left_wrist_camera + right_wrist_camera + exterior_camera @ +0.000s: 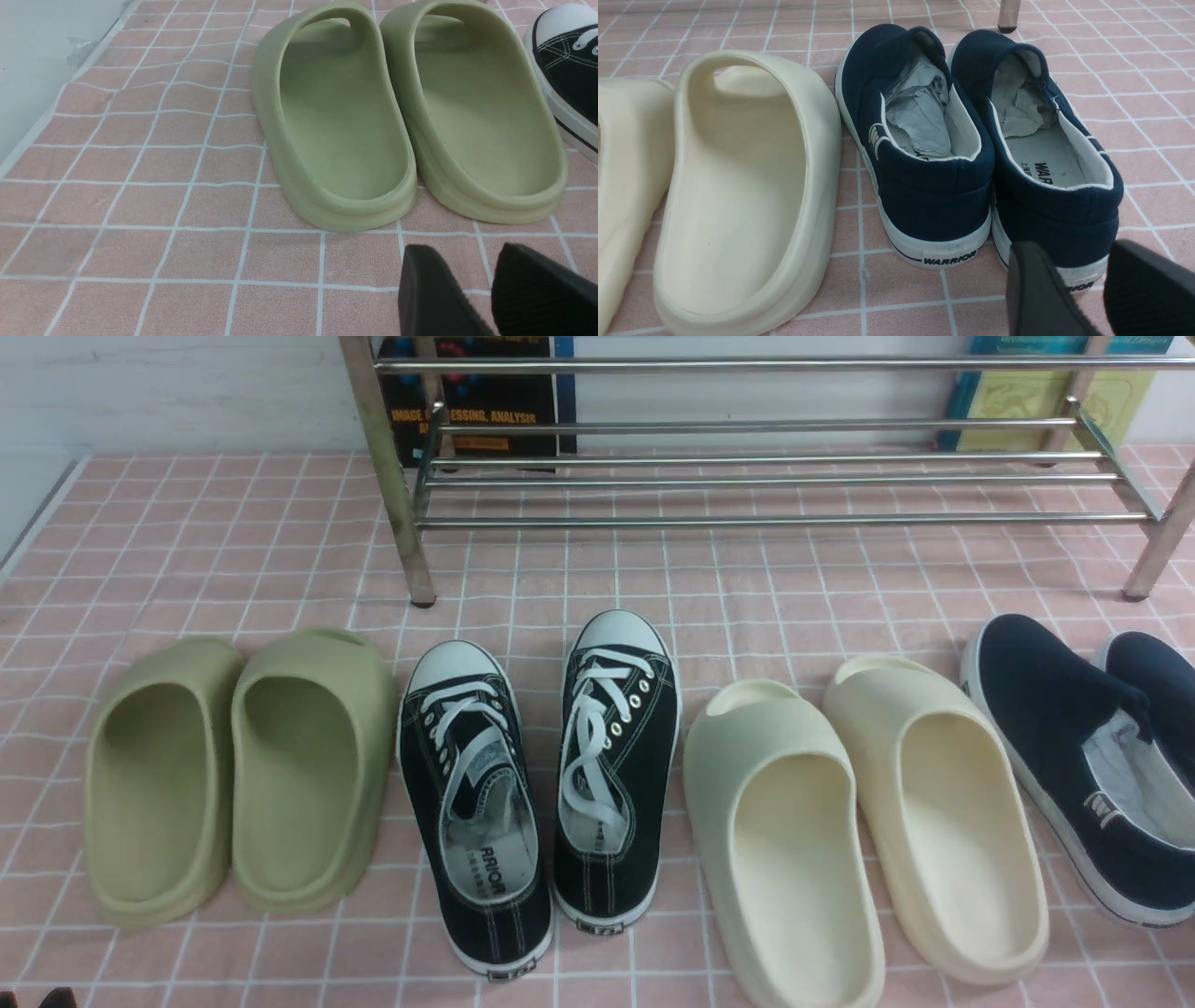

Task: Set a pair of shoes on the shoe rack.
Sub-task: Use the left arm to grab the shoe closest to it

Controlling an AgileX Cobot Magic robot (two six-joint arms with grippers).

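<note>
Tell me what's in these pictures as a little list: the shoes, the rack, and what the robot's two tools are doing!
floor: pink checked cloth
shoe row, robot's left to right: green slides, black sneakers, cream slides, navy slip-ons
sneakers' place: on the cloth, toes toward the shoe rack, not on it yet
rack: chrome bars behind the row, no shoes on the bars in view
left tool: open, holding nothing, by the green slides' heels
right tool: open, holding nothing, by the navy slip-ons' heels
inside slip-ons: crumpled paper

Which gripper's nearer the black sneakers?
Left. The left gripper is by the green slides' heels, next to the black sneakers; the right gripper is by the navy slip-ons' heels, cream slides between.
</note>
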